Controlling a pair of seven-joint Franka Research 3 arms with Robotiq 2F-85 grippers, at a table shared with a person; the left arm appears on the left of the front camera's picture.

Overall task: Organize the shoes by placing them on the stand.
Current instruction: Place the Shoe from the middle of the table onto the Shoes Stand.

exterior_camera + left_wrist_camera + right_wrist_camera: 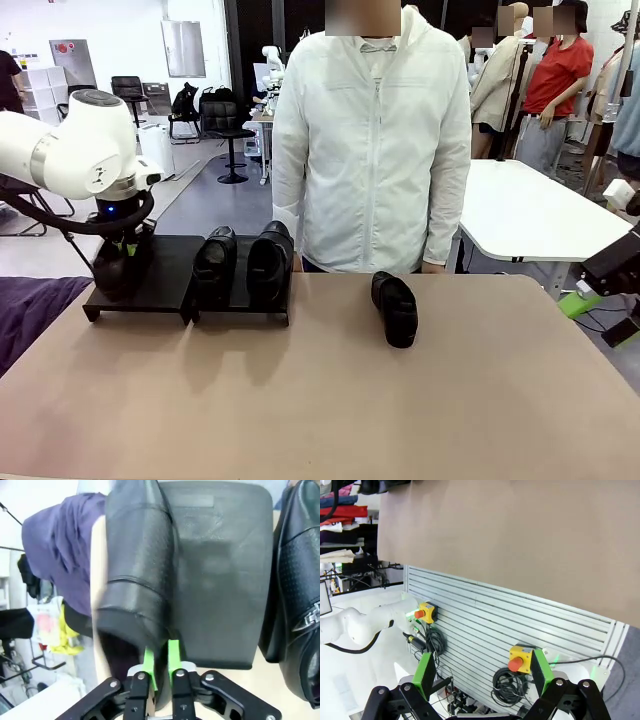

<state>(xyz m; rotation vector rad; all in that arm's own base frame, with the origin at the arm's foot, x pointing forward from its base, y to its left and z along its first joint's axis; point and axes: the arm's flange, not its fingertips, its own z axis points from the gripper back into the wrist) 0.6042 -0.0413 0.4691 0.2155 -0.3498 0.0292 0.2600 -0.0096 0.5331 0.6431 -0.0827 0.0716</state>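
Front view | tan table (330, 400), grey floor (210, 200) | left end effector (161, 660) astride shoe (135, 570) heel, grip unclear | right end effector (485, 672) apart

A robotics lab; emergency-stop buttons (520, 659), coiled cables (507, 687), office chairs (228, 125).

The left arm (70, 150) enters from the left edge of the front view, in the upper left of the frame. Its white wrist bends straight down, and the left gripper (119, 258) points at the surface below. In the left wrist view, at bottom centre, the left gripper (161, 656) has its two green pads (148, 661) close together with a narrow gap between them, one on each side of a shoe's (135, 575) heel rim. Whether they are pressing on it cannot be told. In the right wrist view, along the bottom edge, the right gripper (482, 674) has its fingers (424, 674) spread wide with nothing between them.
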